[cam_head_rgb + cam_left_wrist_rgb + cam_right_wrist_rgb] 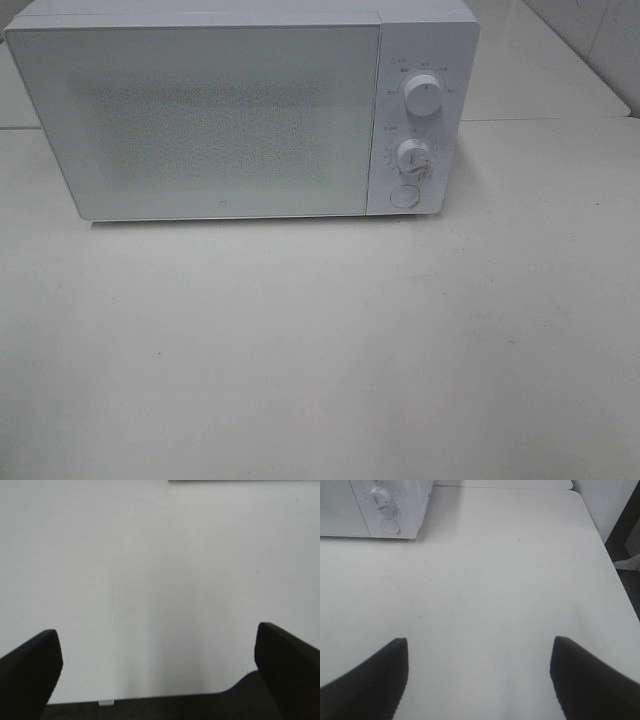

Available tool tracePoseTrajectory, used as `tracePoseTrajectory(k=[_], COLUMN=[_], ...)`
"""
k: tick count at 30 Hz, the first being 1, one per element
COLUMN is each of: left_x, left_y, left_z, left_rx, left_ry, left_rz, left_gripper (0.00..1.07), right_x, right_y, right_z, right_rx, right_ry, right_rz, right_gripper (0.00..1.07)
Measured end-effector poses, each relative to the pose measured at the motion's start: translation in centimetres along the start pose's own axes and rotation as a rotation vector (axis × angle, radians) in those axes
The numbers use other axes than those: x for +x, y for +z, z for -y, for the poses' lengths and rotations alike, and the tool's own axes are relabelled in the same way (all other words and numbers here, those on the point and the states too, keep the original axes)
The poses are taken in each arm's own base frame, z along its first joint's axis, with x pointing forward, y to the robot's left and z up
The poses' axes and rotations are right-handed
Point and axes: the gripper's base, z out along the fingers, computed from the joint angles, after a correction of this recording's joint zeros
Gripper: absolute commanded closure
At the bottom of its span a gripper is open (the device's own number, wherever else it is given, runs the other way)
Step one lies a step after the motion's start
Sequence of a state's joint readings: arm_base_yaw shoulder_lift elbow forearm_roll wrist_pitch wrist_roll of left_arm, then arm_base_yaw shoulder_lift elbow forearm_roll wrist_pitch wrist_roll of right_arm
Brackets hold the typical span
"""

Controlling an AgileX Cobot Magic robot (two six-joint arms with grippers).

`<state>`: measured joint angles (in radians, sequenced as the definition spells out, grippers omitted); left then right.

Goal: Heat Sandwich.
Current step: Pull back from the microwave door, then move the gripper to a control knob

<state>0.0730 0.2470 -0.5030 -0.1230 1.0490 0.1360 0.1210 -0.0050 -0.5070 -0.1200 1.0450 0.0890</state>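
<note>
The sandwich is out of view in all three frames. A white microwave [240, 110] stands at the back of the table with its door shut; its corner with the knobs also shows in the right wrist view as the microwave [385, 507]. My left gripper [157, 667] is open over bare white table, nothing between its dark fingers [30, 670]. My right gripper [479, 672] is also open and empty, well in front of the microwave's knob side. Neither arm shows in the exterior high view.
The microwave carries two round knobs [424, 97] and a round button [404, 196] on its right panel. The white table [320, 340] spreads in front of it. Its right edge [615, 575] drops to a dark floor.
</note>
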Motion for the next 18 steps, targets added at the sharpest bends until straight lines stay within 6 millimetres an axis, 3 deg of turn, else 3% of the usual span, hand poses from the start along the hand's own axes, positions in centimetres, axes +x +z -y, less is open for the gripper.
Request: tracePoseTrajectory(k=[8,18], left_x=[1.7,2.2], left_y=[-2.6,-3.1], left_z=[0.4,0.5], left_rx=[-0.014,-0.015], left_ry=[0.021,0.024], left_rz=[0.207,0.254], left_gripper=[0.04,0.04], right_x=[0.0,0.0], right_y=[0.0,0.0], right_z=[0.0,0.0], right_rx=[0.0,0.0], right_ry=[0.0,0.0], right_rz=[0.0,0.0], right_gripper=[0.32,0.32])
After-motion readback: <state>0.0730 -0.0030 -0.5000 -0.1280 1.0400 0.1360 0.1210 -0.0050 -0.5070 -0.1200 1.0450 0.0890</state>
